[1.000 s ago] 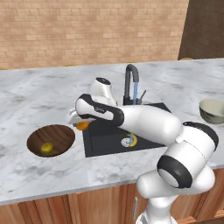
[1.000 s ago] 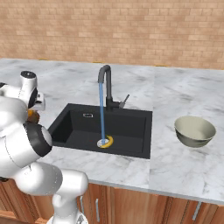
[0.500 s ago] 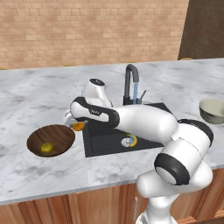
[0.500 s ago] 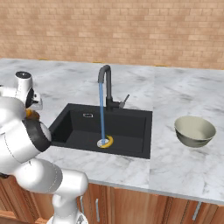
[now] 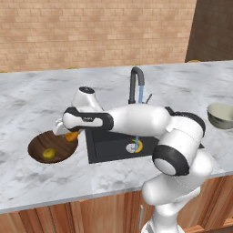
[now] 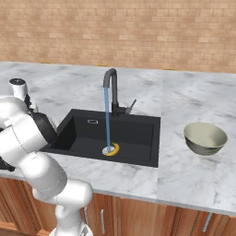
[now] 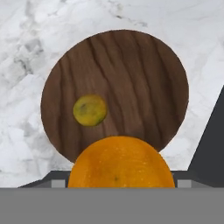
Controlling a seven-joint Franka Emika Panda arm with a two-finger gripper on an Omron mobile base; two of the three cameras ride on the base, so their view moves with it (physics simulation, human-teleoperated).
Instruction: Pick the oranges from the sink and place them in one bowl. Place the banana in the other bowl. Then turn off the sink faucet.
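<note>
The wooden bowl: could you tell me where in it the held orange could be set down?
The wooden bowl is bare across its middle and the side away from the yellow-green orange. The end effector holds the bright orange over the bowl's near rim.

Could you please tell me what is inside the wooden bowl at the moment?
The wooden bowl holds one yellow-green orange. The bright orange held above covers the bowl's near edge.

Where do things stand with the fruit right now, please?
Gripper shut on bright orange round fruit, above dark brown wooden bowl. Yellow-green round fruit already inside. Curved yellow banana in black sink. Nothing in the way.
</note>
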